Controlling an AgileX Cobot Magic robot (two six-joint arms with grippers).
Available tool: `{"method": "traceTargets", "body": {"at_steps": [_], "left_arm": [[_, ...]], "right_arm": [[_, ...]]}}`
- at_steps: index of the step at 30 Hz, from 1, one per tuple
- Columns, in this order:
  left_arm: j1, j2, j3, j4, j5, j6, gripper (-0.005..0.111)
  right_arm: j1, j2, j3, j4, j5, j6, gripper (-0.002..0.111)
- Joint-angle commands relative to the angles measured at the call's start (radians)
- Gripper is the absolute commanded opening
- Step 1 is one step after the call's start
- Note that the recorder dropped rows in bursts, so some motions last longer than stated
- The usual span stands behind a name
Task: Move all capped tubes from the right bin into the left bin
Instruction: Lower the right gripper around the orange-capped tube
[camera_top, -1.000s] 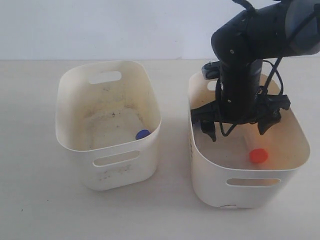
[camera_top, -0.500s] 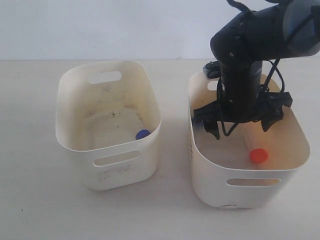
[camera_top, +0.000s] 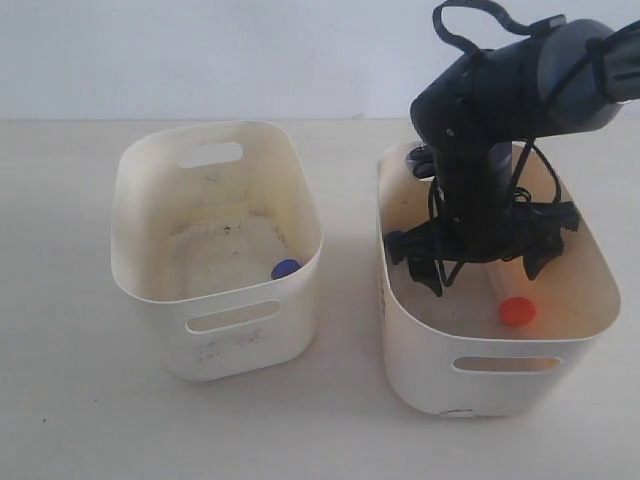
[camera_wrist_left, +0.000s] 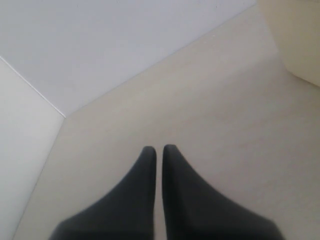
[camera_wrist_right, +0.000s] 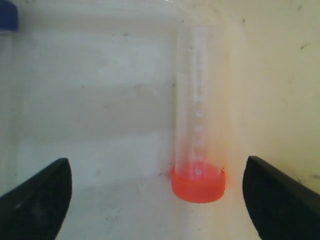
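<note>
Right bin (camera_top: 500, 345), wider than the left bin (camera_top: 240, 345), encloses the right gripper (camera_wrist_right: 157, 202), its jaws spread wide, with an orange-capped tube (camera_wrist_right: 199, 125) lying flat between and just ahead of them. The clear, graduated tube looks light, rigid and slick, so mid-barrel above the cap (camera_wrist_right: 198, 186) is the likely hold. Left gripper (camera_wrist_left: 159, 150): jaws together, empty, over bare table (camera_wrist_left: 225, 125).

Inside the right bin (camera_top: 500, 380) the right claw (camera_wrist_right: 159, 200) hangs spread wide, its arm filling the space over the bin's middle and the walls close outside both fingers (camera_wrist_right: 35, 200). An orange-capped tube (camera_wrist_right: 199, 145) lies between the fingers, with bare floor beside it. Between the right bin and the left bin (camera_top: 250, 335), a strip of bench (camera_top: 350, 340) lies open.
</note>
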Motion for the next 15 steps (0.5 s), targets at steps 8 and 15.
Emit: {"method": "traceTargets", "body": {"at_steps": [8,15], "left_arm": [[-0.001,0.004,-0.004,-0.003,-0.005,-0.001,0.004],[-0.001,0.004,-0.004,-0.003,-0.005,-0.001,0.004]], "right_arm": [[0.001,0.010,-0.004,-0.040,0.009,0.045,0.081],[0.001,0.010,-0.004,-0.034,-0.005,0.045,0.081]]}}
